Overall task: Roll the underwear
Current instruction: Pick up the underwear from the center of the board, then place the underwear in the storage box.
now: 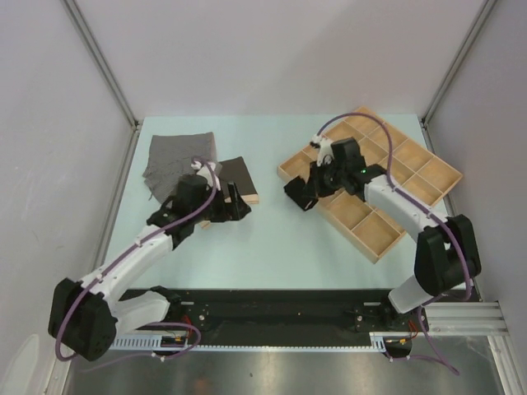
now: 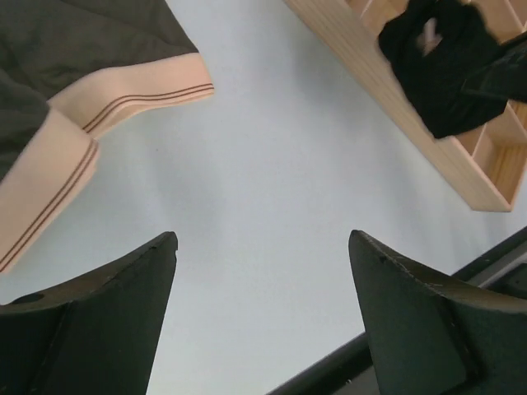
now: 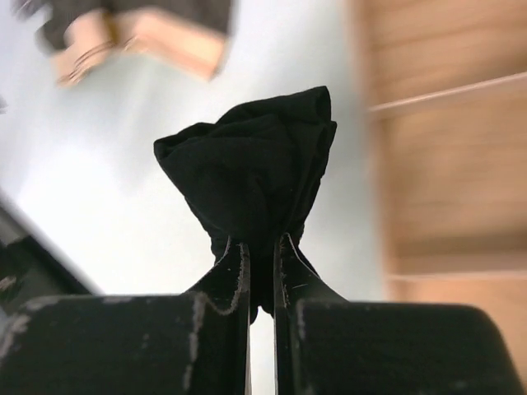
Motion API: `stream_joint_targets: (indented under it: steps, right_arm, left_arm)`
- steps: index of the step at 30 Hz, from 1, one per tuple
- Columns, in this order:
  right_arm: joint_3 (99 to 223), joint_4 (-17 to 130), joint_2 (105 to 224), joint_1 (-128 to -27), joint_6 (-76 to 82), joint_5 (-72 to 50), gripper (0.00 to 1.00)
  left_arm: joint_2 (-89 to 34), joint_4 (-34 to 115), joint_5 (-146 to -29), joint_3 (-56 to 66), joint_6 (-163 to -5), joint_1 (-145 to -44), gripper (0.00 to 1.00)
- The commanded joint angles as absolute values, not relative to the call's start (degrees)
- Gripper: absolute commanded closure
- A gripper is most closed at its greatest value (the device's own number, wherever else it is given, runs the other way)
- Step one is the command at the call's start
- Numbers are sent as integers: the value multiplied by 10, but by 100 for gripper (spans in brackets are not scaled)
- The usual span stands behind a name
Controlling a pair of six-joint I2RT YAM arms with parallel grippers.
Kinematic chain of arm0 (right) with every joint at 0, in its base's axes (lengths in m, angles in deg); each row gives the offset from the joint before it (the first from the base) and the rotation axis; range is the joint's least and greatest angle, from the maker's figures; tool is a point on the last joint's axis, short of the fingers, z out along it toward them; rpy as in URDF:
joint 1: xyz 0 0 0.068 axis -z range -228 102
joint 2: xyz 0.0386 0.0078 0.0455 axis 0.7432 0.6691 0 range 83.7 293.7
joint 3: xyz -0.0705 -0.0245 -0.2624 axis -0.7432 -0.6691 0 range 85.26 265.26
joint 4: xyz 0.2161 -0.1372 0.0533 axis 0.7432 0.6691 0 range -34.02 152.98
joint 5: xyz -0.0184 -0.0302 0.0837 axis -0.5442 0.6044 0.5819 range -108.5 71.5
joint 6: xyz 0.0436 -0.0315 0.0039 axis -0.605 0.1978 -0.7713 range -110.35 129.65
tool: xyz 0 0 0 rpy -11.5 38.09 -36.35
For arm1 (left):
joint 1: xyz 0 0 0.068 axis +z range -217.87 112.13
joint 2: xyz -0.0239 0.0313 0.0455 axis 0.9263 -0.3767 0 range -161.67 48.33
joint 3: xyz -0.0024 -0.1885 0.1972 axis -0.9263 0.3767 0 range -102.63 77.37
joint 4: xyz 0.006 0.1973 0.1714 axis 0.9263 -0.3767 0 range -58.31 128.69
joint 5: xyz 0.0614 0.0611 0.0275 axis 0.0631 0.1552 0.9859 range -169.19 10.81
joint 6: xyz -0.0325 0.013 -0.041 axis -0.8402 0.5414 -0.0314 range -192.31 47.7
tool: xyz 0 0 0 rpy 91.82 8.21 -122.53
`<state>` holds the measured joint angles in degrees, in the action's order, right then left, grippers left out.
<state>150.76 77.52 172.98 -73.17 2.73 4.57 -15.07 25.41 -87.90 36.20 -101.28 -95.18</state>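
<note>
Placement seems the step in hand: the right pincer [image 3: 262, 243], clenched on the bunched black cloth brief [image 3: 247, 164] at the edge of the compartmented wooden tray [image 1: 428, 177], must next lower it into a compartment, while the released left pincer [image 2: 262, 240] hangs beside the dark brown brief [image 2: 99, 33].

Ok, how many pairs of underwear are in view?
3. Grey pair flat at far left; dark brown pair just right of it; black pair bunched in the right gripper's jaws, by the wooden tray.

Wide-gaping left tool [image 2: 262, 239] above pale table [image 2: 272, 140]
</note>
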Motion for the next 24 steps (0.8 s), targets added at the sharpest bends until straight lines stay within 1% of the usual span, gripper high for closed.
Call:
stream_joint_targets:
  steps: [1, 2, 3, 5, 8, 11, 14, 20, 24]
  right_arm:
    - [1567, 842, 1697, -718, 96, -101, 100]
    - [1578, 843, 1699, -719, 110, -122, 100]
    - [1580, 840, 1704, -718, 115, -151, 100]
    - [1581, 817, 1713, -717, 132, -178, 100]
    - [1597, 816, 1754, -718, 150, -216, 100]
    - [1597, 805, 1789, -717, 169, -221, 100]
    - [1591, 786, 1812, -714, 171, -239, 100]
    - [1590, 742, 1848, -708, 196, -225, 100]
    - [1615, 772, 1885, -706, 191, -228, 100]
  left_arm:
    - [-113, 147, -932, 280, -982, -919, 11]
    - [-112, 127, -924, 247, -947, -917, 10]
    - [-113, 91, -899, 232, -930, -916, 7]
    - [-114, 69, -876, 207, -890, -907, 5]
    - [-105, 87, -860, 225, -869, -885, 4]
    - [-92, 110, -867, 254, -872, -870, 3]
    - [-89, 102, -863, 258, -866, -862, 3]
    - [-79, 104, -841, 267, -855, -859, 3]
    - [-91, 100, -840, 264, -853, -857, 3]
